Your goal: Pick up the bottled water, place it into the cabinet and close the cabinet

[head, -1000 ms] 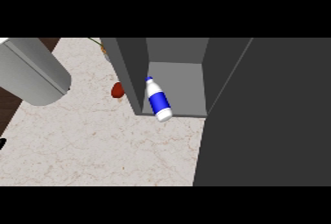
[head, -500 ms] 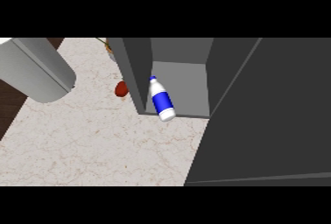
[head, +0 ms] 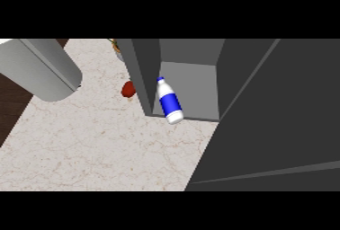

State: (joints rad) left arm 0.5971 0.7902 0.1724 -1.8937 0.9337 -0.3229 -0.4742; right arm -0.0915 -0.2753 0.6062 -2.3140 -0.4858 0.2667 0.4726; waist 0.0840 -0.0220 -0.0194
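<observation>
The bottled water (head: 170, 101), white with a blue label, stands inside the open grey cabinet (head: 194, 80), at the front left corner of its shelf and close to the left wall (head: 143, 67). Its cap leans toward the back. The cabinet's dark grey door (head: 279, 121) fills the right side of the view and hides whatever is behind it. A grey rounded object stands in the upper left corner. Neither hand shows.
A small red object (head: 128, 89) lies on the marble counter (head: 100, 148) just outside the cabinet's left wall. Something orange and green (head: 114, 44) peeks out at the top. The counter's left edge drops to dark floor (head: 12, 101).
The door's lower edge has crept left across the counter. The cabinet, bottle and red object have shifted slightly right in the view. A dark speck at the left edge is gone.
</observation>
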